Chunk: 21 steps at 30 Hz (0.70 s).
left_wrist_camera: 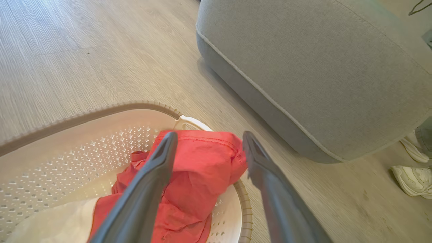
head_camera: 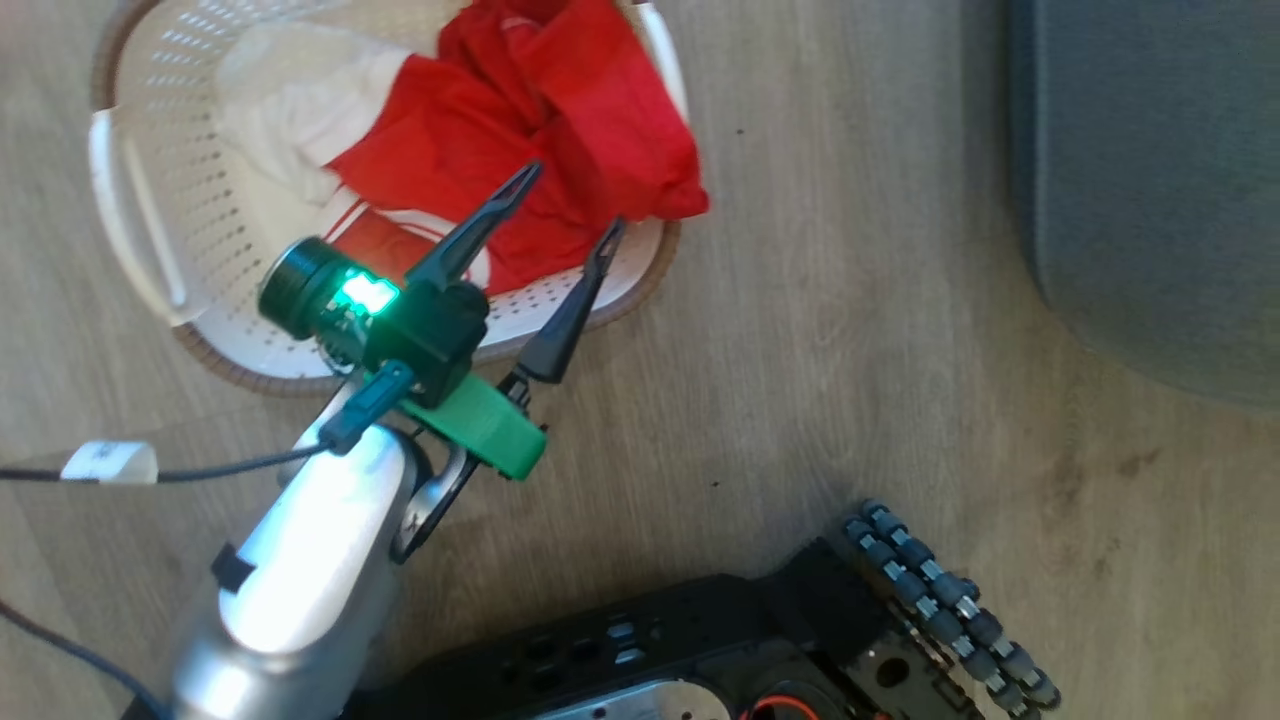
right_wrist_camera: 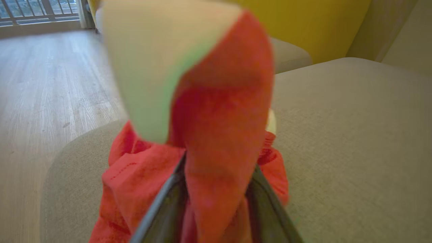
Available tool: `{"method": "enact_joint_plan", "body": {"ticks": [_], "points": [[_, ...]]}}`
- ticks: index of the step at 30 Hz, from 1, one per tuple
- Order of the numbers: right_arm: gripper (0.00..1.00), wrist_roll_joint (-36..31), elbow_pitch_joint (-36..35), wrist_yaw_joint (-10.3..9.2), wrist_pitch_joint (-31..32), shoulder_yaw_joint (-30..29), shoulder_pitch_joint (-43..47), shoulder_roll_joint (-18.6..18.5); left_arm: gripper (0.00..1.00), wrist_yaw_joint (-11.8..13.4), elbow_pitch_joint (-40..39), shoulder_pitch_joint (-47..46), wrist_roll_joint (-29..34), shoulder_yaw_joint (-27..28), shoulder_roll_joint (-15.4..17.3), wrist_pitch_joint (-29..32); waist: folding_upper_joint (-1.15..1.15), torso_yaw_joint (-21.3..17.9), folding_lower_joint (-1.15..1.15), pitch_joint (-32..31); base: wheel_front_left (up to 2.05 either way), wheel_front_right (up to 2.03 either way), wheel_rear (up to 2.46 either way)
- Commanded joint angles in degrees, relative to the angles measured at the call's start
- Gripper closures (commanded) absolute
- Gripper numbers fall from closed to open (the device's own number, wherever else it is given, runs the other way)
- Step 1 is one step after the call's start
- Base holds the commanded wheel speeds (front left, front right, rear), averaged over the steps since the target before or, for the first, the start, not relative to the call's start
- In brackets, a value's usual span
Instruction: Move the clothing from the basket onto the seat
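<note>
Basket (head_camera: 170, 150), one, sits on the wooden floor (head_camera: 850, 350) at left with red-and-white clothing (head_camera: 600, 130) heaped in it, one fold spilling over its rim. The left gripper (head_camera: 572, 200) hovers above that heap, its two fingers spread apart and empty. One grey seat (head_camera: 1150, 200) stands well apart at right, where the two fingers of the right gripper (right_wrist_camera: 217, 168) open around a second bunch of red clothing lying on the cushion

Pale wood-grain floor (head_camera: 850, 300), white shoes (left_wrist_camera: 410, 177) on it, railed window (right_wrist_camera: 33, 10) far off, yellow surface (right_wrist_camera: 303, 20), perhaps a wall.
</note>
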Motion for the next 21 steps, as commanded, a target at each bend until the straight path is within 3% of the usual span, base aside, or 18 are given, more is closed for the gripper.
{"method": "enact_joint_plan", "body": {"ticks": [1, 6, 12, 21], "points": [[0.0, -0.54, -2.58, -0.01, -0.35, -0.64, 1.25, -1.23, 0.0, 0.54, -2.2, 1.78, 0.2, 1.48, 1.26, -0.1, 0.0, -0.92, 0.0, -0.56, 0.0, 0.0, 0.0], [0.0, -2.27, -6.14, -0.01, -0.36, 0.0, 5.3, 1.07, 0.0, 1.35, -2.7, 2.26, -0.54, 2.61, 2.03, -0.05, 0.0, -2.77, 0.0, -3.81, 0.0, 0.0, 0.0], [0.0, -3.45, -11.53, -0.01, -0.36, 6.05, 14.1, 2.06, 0.0, 1.16, -0.6, 3.18, -2.44, 2.66, 0.3, -0.2, 0.0, -3.59, 0.0, -11.5, 0.0, 0.0, 0.0], [0.0, -1.17, -28.01, -0.01, -0.37, 10.46, 33.86, 4.71, 0.0, 1.25, 0.61, 7.85, -5.53, 7.89, -4.02, -0.29, 0.0, -0.33, 0.0, -24.11, 0.0, 0.0, 0.0]]}}
